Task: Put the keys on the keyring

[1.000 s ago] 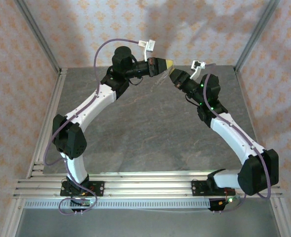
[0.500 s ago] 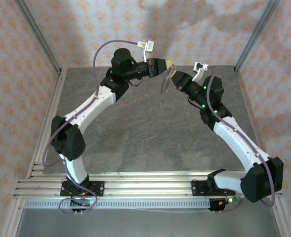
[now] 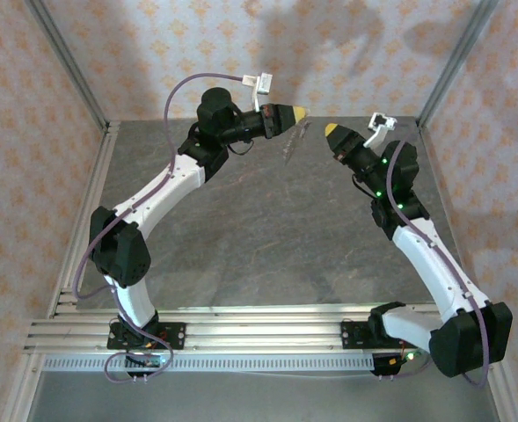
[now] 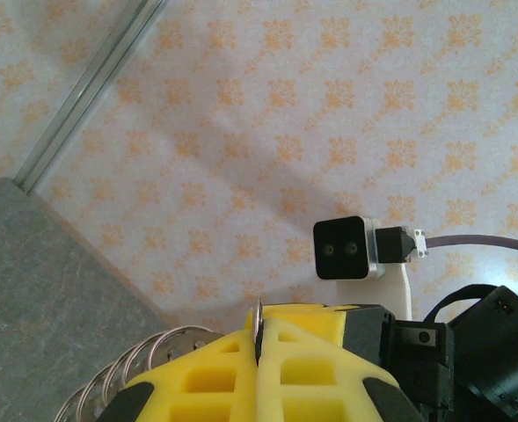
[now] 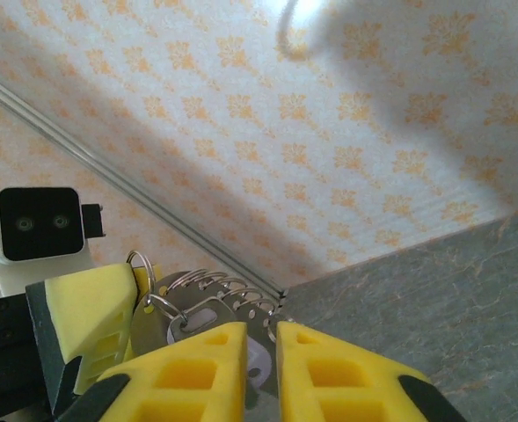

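Keyring of thin silver wire point(image 5: 223, 286), coiled along one stretch, is clamped between the closed yellow foam fingers of the left gripper point(image 3: 304, 112), above the grey table point(image 3: 241, 229). A small grey metal key point(image 5: 201, 318) is seen against it. The right gripper point(image 3: 328, 130) is held just beside, its jaws barely parted, nothing gripped.

From above, the keyring point(image 3: 294, 142) is hanging under the left gripper point(image 3: 301, 112) as a thin, blurred wisp, too small for picking out any keys. At the left wrist, the picture's lower edge is cutting off the wire loops point(image 4: 144, 365), and the pressed-together fingers point(image 4: 206, 378) are hiding all but a metal sliver point(image 4: 258, 318). The right gripper point(image 5: 260, 338) is covering the lower half of a key point(image 5: 191, 327).
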Robot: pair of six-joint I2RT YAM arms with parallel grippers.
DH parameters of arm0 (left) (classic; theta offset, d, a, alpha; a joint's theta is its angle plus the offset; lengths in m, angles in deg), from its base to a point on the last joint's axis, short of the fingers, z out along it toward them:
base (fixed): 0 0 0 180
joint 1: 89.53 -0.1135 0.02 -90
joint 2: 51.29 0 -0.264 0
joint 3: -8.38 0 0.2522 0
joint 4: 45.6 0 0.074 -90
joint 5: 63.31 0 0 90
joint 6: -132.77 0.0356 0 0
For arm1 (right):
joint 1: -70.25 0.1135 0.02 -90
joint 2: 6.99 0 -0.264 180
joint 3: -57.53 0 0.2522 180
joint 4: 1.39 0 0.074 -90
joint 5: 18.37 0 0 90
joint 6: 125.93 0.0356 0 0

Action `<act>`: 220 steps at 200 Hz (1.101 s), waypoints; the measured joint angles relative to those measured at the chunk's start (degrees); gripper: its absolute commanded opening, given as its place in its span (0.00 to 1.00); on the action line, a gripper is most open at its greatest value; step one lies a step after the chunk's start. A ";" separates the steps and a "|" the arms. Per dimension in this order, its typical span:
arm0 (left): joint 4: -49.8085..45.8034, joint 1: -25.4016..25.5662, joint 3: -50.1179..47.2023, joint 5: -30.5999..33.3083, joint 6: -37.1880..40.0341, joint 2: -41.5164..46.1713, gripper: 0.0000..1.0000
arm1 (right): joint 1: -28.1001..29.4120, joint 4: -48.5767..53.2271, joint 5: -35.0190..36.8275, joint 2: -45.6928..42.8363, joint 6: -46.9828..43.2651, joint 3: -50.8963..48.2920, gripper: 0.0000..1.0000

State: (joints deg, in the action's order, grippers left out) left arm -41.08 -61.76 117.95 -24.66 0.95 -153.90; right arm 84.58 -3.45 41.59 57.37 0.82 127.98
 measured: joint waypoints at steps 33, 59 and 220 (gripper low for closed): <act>0.37 0.00 -0.31 -0.02 -0.20 0.00 0.00 | -0.26 -1.18 -1.95 1.99 1.38 2.69 0.26; 0.42 0.00 -0.39 -0.02 -0.17 0.00 0.00 | -0.44 -3.96 -4.31 4.07 3.21 4.57 0.32; 0.44 0.37 -0.39 -0.70 -0.22 0.00 0.00 | -1.16 -19.69 -16.70 15.52 16.44 8.48 0.26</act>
State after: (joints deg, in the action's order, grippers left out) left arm -40.64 -61.39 117.56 -25.36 0.73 -153.90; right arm 83.42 -23.14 24.89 72.89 17.26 136.46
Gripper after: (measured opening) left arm 0.043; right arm 0.248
